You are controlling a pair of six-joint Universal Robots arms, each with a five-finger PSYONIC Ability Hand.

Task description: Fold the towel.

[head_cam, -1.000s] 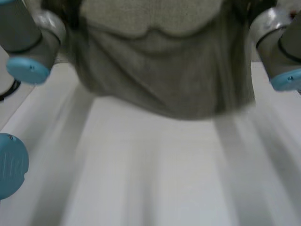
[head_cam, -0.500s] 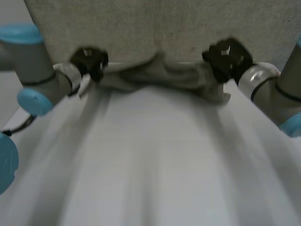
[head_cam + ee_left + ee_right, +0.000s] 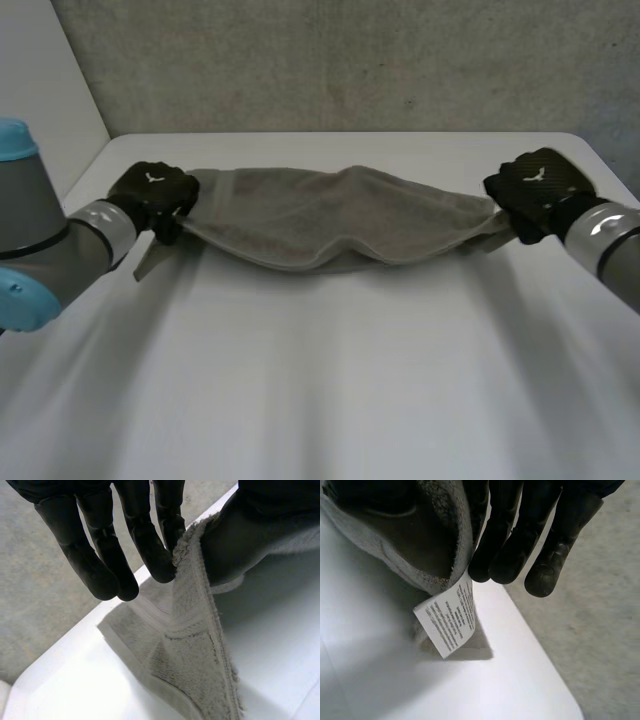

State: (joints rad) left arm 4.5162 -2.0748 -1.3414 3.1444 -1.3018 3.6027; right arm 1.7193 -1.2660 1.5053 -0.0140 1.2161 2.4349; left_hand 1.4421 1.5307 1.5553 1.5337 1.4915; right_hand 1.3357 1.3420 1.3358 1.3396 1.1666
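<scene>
1. The towel is seen stretched between both hands over the far half of the white table, its long axis running straight across from one hand to the other.
2. The left end is held by the left hand. In the left wrist view the towel's edge is pinched between nearly straight fingers and the thumb, with a corner hanging below the fingertips.
3. The right end is held by the right hand. There the cloth is wrapped over the thumb and pressed against the fingers, and a white care label dangles just beneath them.
4. The middle is sagging low. Whether it touches the table or hangs just above it cannot be told.
5. Each hand sits at its own end, level with the other, so neither is nearer to the cloth.
6. The next move is judged to turn on that side-to-side axis. Either the towel gets laid flat, or the two ends get brought together for the fold.
</scene>
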